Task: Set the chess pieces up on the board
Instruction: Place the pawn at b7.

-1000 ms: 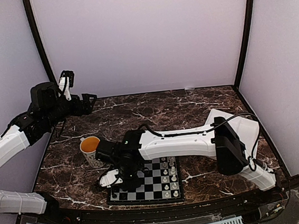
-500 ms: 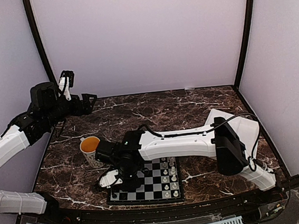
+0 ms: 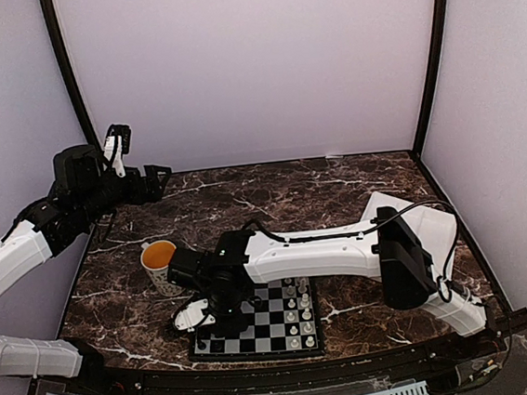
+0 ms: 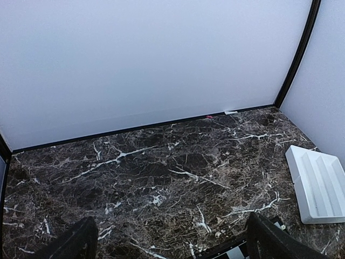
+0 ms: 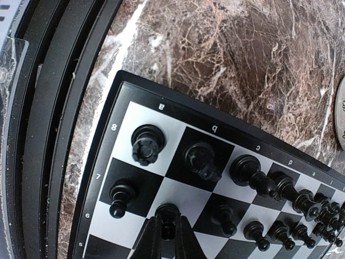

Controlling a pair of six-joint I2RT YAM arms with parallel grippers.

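The board lies near the front edge, and its corner shows in the right wrist view. Black chess pieces stand on its left rows: a rook, a knight, a bishop and pawns. My right gripper is shut on a black pawn and holds it upright over the second row, beside the corner pawn. In the top view the right gripper is low over the board's left side. My left gripper is open and empty, high at the back left.
An orange-filled mug stands just left of the right wrist. White chess figures fill the board's right columns. A white tray sits at the right, also in the left wrist view. The table's raised front rail runs close to the board.
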